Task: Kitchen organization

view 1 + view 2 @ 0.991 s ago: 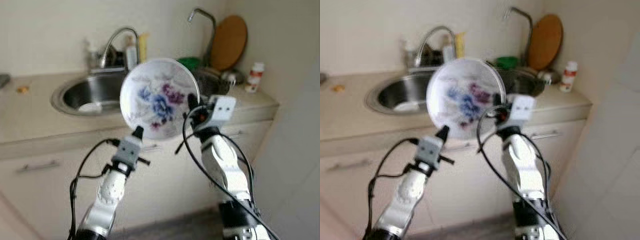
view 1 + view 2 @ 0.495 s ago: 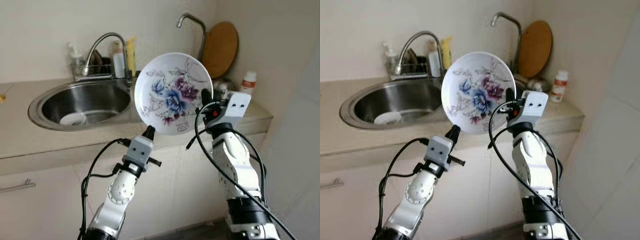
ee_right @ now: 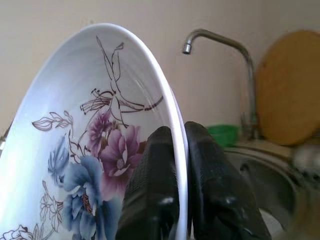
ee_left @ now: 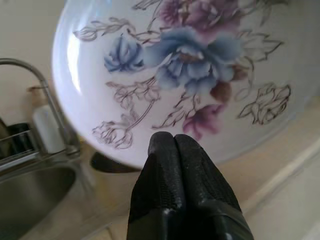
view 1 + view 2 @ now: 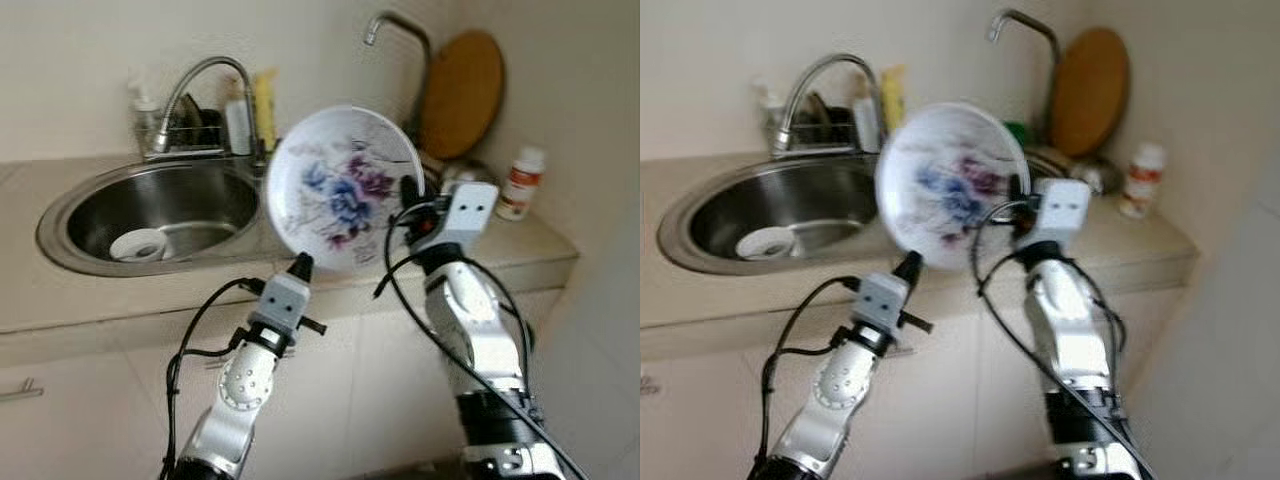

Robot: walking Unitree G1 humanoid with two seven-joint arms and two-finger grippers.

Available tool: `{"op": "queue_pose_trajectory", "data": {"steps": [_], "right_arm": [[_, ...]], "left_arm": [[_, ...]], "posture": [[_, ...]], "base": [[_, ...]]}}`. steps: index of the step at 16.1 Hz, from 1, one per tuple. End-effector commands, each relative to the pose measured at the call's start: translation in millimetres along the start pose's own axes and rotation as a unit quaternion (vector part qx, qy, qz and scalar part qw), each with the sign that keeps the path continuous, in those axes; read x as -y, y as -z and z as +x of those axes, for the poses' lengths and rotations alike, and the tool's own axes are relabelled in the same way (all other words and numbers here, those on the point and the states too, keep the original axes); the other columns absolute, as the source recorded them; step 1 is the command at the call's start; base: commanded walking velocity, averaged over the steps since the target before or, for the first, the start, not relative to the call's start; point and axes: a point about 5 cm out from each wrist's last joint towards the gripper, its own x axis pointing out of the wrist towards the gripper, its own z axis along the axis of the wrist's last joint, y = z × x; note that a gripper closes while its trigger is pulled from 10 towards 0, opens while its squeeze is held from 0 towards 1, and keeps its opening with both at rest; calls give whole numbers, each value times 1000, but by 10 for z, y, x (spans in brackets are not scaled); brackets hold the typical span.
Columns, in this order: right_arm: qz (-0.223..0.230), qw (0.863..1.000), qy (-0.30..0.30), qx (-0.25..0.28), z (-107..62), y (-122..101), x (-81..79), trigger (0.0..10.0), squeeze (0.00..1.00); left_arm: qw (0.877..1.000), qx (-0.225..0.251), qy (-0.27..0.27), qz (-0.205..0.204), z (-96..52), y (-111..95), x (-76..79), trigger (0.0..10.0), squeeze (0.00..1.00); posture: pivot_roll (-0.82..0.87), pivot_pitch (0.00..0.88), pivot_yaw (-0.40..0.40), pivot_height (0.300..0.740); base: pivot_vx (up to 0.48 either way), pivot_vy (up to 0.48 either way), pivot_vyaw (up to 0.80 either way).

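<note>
Plate with blue and purple flowers is up in the air in the left eye view, tilted nearly upright with its face toward the camera, over the front edge of the desk and just right of the sink. Right gripper has it by the right rim, and the left gripper is right at the bottom rim. There's a flat round white drain cover lying in the sink, a tap behind it with bottles next to it, then a second tap, a round wooden board leaning on the wall, and a white bottle with a red band at the far right of the desk. Right eye view is the same scene, just blurrier, plate still easy to spot. Left wrist view: the two black fingers are pressed together with nothing between them, tips right at the plate's lower rim; can't tell if they actually touch it. Right wrist view: the fingers sit one on each side of the plate's edge, pinching it, with the tall tap and a green bowl behind.
</note>
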Motion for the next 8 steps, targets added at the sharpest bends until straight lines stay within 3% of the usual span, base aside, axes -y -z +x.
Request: {"op": "queue_pose_trajectory", "data": {"steps": [1, 3, 8], "right_arm": [[11, 999, -32, 23, 47, -88, -205, 10000, 0], [22, 999, -23, 20, 48, -79, -186, 10000, 0], [25, 999, -11, 23, 57, -84, -146, 10000, 0]], "left_arm": [[1000, -1, -12, 12, -15, 13, -118, 10000, 0], [1000, -2, -12, 13, -16, 14, -119, 10000, 0], [1000, -4, -13, 14, -18, 19, -126, 10000, 0]], "posture": [[58, 0, -11, 740], [61, 0, -12, 740], [62, 0, -11, 740]], "base": [[349, 0, 800], [349, 0, 800], [321, 0, 0]]}}
